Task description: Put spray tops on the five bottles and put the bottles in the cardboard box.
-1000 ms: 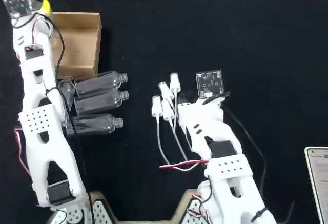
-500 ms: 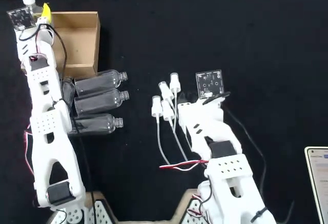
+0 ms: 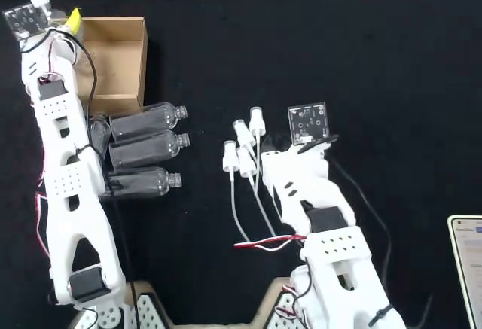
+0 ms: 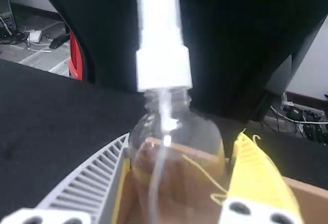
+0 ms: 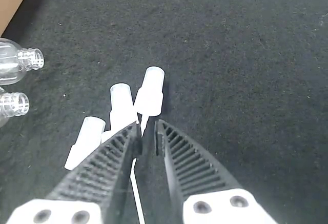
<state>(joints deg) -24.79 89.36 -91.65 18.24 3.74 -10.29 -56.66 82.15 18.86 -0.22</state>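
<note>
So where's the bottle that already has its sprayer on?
The left gripper holds that bottle at the high view's top left, beside the cardboard box.

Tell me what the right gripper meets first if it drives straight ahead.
Most likely the nearest spray top, lying just beyond the right gripper and roughly in line with its gap, though depth is hard to judge.

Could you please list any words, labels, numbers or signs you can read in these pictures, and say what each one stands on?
No text here can be read.
White screen or sheet at the table's edge: lines of print, too small to read.
The bottles, spray tops and cardboard box: no labels or marks visible.
</note>
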